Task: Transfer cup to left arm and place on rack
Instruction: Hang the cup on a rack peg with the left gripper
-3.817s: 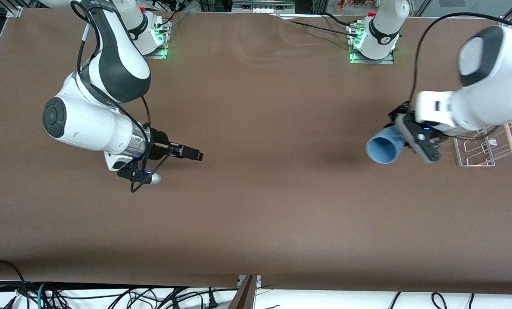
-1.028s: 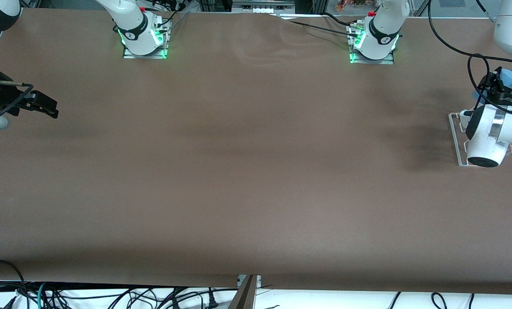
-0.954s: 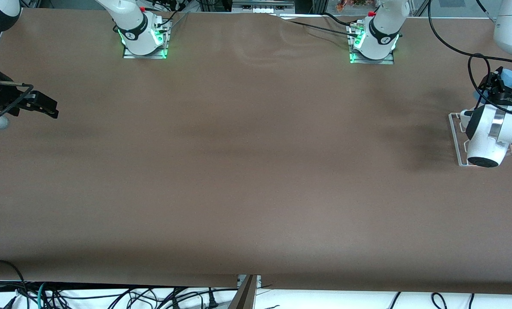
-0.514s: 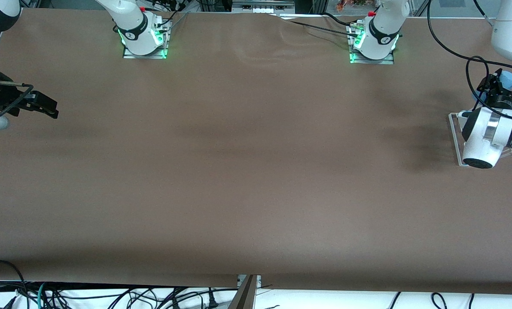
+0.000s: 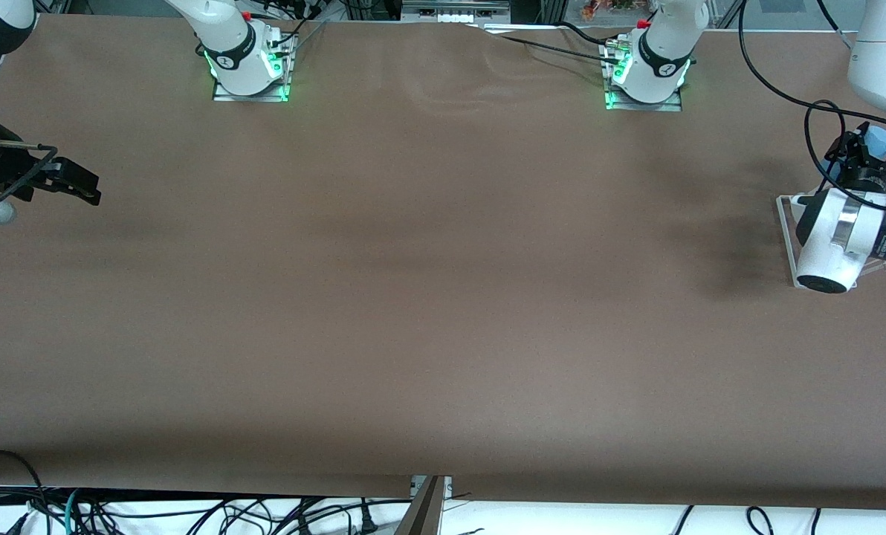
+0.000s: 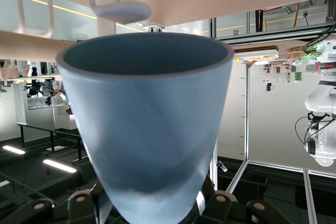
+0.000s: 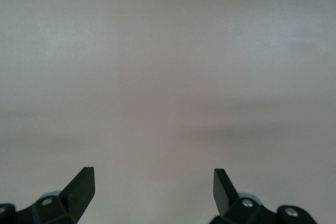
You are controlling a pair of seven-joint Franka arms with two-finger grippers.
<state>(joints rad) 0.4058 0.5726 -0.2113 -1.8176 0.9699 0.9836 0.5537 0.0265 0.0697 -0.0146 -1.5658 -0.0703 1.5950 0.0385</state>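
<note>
One relation matters: the cup (image 5: 877,141), clamped at its narrow base in the left gripper (image 5: 868,165), hangs just over the rack (image 5: 788,230) at the left arm's end of the bench (image 5: 443,297), its axis roughly upright. Most of the rack is hidden under the left arm (image 5: 848,238), so peg alignment is unclear. The right gripper (image 5: 79,182) waits with jaws spread and empty over the right arm's end.

The front view looks down from high across the table (image 5: 413,297), the arm bases along its top edge. The left wrist view sits very near the cup (image 6: 147,129), which fills the frame's centre, with lab fixtures at the frame's right edge. The right wrist view faces bare tabletop (image 7: 168,66) at close range, fingertips (image 7: 84,184) in its lower corners. Both wrist views cover patches of the front view's side edges
</note>
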